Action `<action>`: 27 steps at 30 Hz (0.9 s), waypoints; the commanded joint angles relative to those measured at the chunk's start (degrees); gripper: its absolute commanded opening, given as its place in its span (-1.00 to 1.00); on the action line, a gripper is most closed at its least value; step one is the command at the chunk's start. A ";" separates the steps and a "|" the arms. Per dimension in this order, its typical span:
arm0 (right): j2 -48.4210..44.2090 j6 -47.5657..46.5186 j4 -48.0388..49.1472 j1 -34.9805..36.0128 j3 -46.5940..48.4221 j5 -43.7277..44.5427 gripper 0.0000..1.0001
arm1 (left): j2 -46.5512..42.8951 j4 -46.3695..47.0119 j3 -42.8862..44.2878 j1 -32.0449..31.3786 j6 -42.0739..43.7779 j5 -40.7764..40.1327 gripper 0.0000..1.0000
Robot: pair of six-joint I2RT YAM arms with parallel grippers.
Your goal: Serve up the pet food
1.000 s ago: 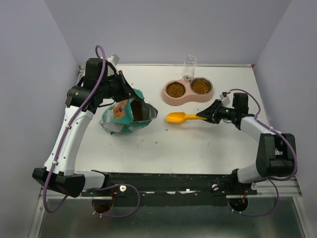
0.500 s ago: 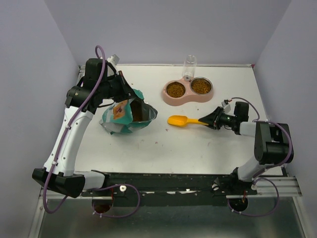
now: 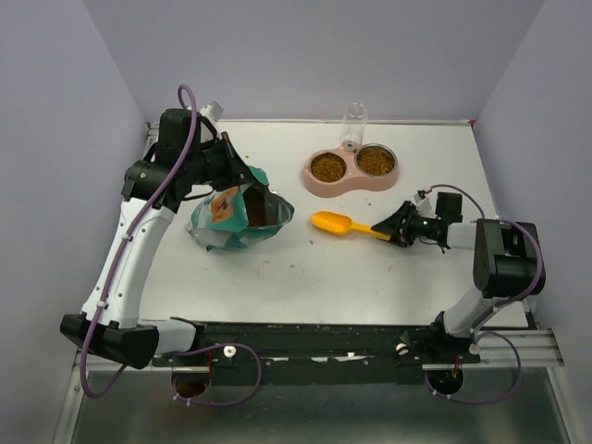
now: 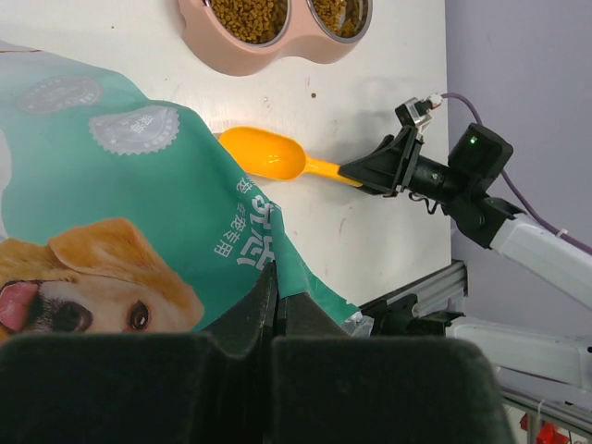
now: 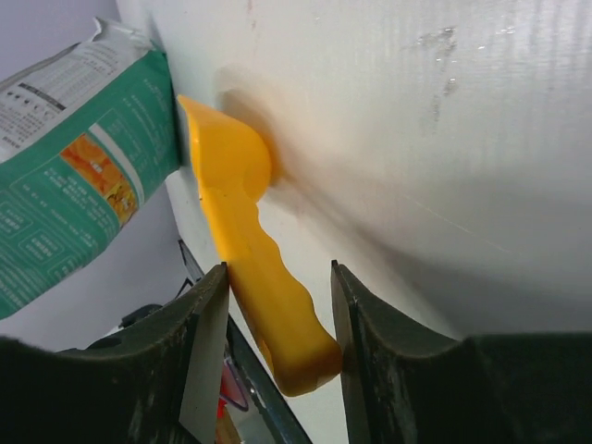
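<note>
Comparing with a second ago, finds right gripper (image 3: pixel 395 228) drawn nearer its base, jaws now slack either side of orange plastic scoop (image 3: pixel 335 223) lying on white table (image 3: pixel 370 277). Keeps left gripper (image 3: pixel 244 178) clenched on teal dog-picture bag (image 3: pixel 231 217); white script there illegible. Places brown kibble pellets (image 3: pixel 326 167) in pink twin-bowl feeder (image 3: pixel 351 185), well apart from both grippers.

The scoop (image 3: pixel 344 224) is smooth, shiny orange plastic. The bag (image 3: pixel 231 220) is glossy and crinkled. The tabletop (image 3: pixel 370 277) is white and matt, with fine ridges. The dish (image 3: pixel 351 189) is smooth pink plastic holding 2 shiny metal bowls (image 3: pixel 393 159). The pet food (image 3: pixel 326 167) looks dry and rough.
</note>
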 commanded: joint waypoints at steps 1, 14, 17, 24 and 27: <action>1.41 -6.76 -11.67 -0.09 1.99 14.51 0.09 | -3.01 5.58 2.26 0.17 -1.25 4.41 -1.00; -6.68 -12.91 -38.13 0.00 19.13 29.81 0.63 | -3.00 5.49 1.90 0.17 -0.81 4.67 -1.00; -7.30 -14.84 -41.29 0.70 22.03 31.92 0.65 | -3.18 5.40 1.73 0.17 -0.81 5.20 -1.00; -11.26 -19.33 -38.14 11.75 31.77 21.83 0.61 | -3.01 4.79 2.52 0.17 -0.54 5.82 -1.00; -9.41 -15.92 -38.40 19.05 41.08 17.78 0.57 | -3.09 4.87 2.52 0.17 -0.46 5.38 -1.00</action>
